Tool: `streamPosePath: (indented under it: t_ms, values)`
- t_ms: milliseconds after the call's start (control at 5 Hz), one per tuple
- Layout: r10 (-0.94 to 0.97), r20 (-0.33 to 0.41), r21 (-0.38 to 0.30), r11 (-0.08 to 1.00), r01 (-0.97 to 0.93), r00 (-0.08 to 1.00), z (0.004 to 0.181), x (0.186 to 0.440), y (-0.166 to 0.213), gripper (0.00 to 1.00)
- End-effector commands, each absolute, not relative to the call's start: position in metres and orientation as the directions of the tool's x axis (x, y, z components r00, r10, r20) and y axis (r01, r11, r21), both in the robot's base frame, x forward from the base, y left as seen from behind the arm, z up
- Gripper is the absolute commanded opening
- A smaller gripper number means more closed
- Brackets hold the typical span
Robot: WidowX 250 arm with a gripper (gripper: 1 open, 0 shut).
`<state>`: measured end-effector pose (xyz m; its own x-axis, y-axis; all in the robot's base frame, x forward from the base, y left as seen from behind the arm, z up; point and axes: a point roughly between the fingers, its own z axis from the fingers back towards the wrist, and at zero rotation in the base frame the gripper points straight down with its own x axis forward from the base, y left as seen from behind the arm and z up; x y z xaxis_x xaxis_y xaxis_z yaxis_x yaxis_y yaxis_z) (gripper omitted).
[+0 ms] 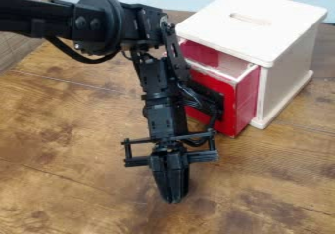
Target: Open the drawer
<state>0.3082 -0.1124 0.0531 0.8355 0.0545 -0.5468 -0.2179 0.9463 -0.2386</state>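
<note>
The red drawer [230,99] stands partly pulled out of the cream-white cabinet [268,32], its front facing left and toward the camera. Its black loop handle [209,107] shows just right of my arm, partly hidden by it. My gripper [174,187] hangs from the black arm in front of the drawer, pointing down at the wooden table. The jaws are shut, with the fingers pressed together into one dark wedge and nothing between them. The gripper sits below and to the left of the drawer front, apart from the handle.
The wooden table [66,130] spreads to the left and in front. The cabinet with a slot on top fills the upper right. My arm's black links [112,23] reach in from the upper left.
</note>
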Motion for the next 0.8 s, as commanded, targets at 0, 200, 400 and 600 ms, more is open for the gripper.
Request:
streamPosePath:
  t_ms: [0,200,400,600]
  values:
    - [-0.011,-0.478,-0.281,0.949,-0.141,0.878,0.073,0.311,-0.120,0.00]
    - [0.034,-0.476,-0.289,0.938,-0.193,0.879,0.082,0.304,-0.124,0.00]
    - [0.044,-0.474,-0.304,0.929,-0.210,0.880,0.096,0.295,-0.128,0.00]
    - [0.062,-0.471,-0.319,0.918,-0.235,0.880,0.109,0.286,-0.132,0.00]
